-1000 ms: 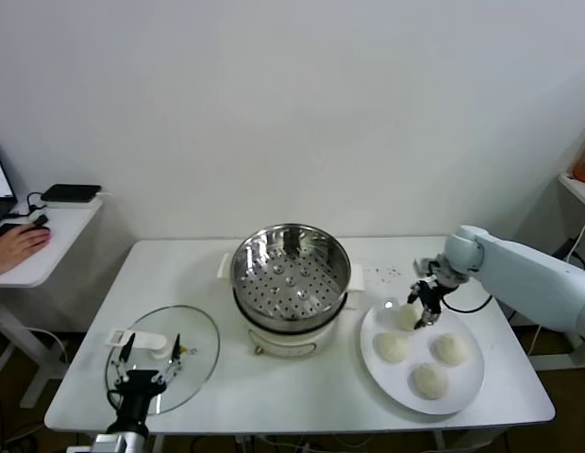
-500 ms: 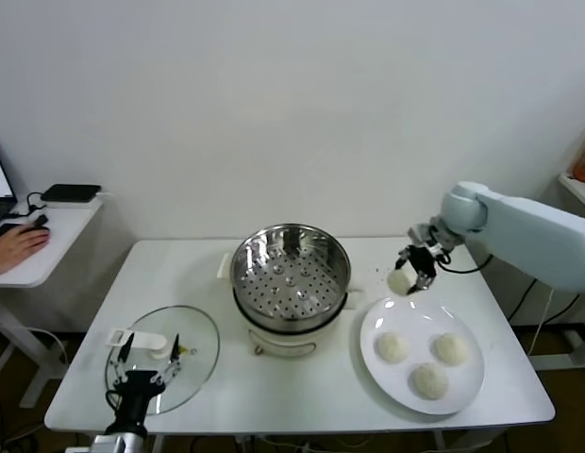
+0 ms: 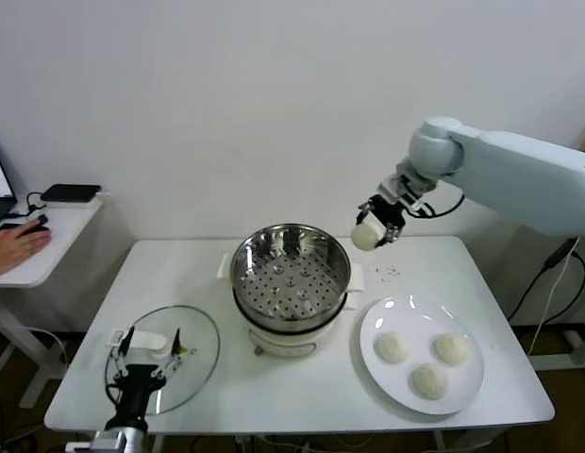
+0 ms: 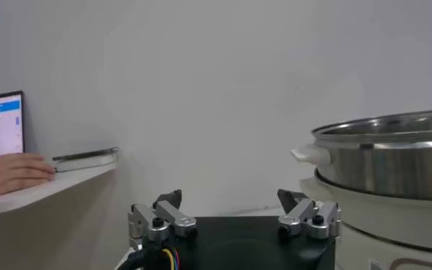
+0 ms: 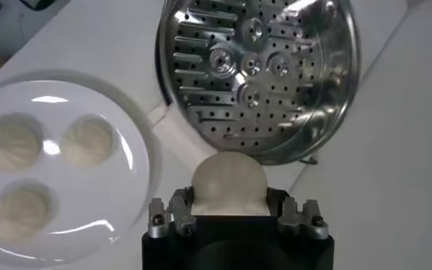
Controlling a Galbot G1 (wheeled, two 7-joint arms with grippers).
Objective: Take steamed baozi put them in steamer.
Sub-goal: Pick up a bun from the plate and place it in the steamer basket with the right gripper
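I am in the carry step: my right gripper has its jaws pinching one steamed baozi, held up in the air just off the steamer's rim at about 2 o'clock. In the right wrist view the baozi sits snug between the jaws, with the steamer's perforated floor ahead of it and no bun in it. So this looks like the first of four to go in.

The other three baozi lie on the white plate at the steamer's 4 o'clock, apart from one another.

My left gripper is parked low at the steamer's 8 o'clock, over the glass lid lying flat on the table; its jaws stand spread with nothing between them, as the left wrist view shows.

Next I judge I need to bring the bun across the rim toward 9 o'clock, centre it over the perforated floor, lower it inside the wall, then release. The dough looks soft, so I would avoid squeezing harder and keep clear of the steel rim on the way down.
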